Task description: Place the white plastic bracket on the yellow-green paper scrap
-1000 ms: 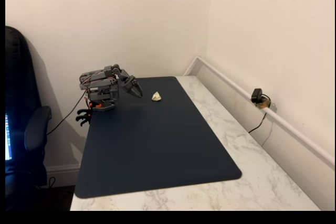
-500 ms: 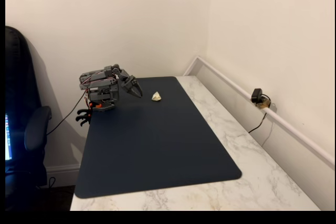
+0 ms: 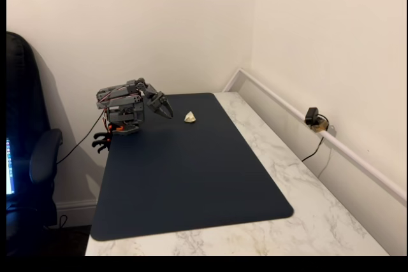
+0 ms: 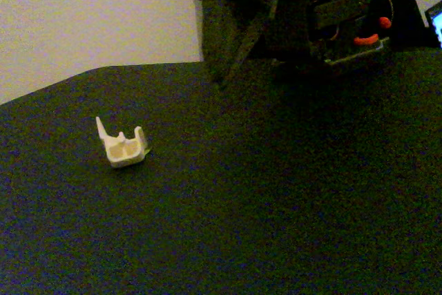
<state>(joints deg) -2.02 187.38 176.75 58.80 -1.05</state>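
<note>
bracket: the white plastic bracket [image 4: 123,148] is sitting on the dark mat [image 3: 185,176], well apart from the arm
paper: a thin sliver of the yellow-green paper scrap [image 4: 147,150] is peeking out at the bracket's edge
gripper: the gripper [image 3: 166,112] is hanging folded near the mat's far corner, holding nothing; can't tell how far the jaws are open
bench: the marble bench [image 3: 299,183] is carrying the mat

My hand [image 3: 167,112] is too small and dark in the wide fixed view to tell how its jaws stand. In the close fixed view my arm [image 4: 290,12] is cut off by the top edge and murky. The yellow-green paper scrap [image 4: 147,151] is barely a sliver beside the white plastic bracket [image 4: 123,148], mostly hidden under it.
</note>
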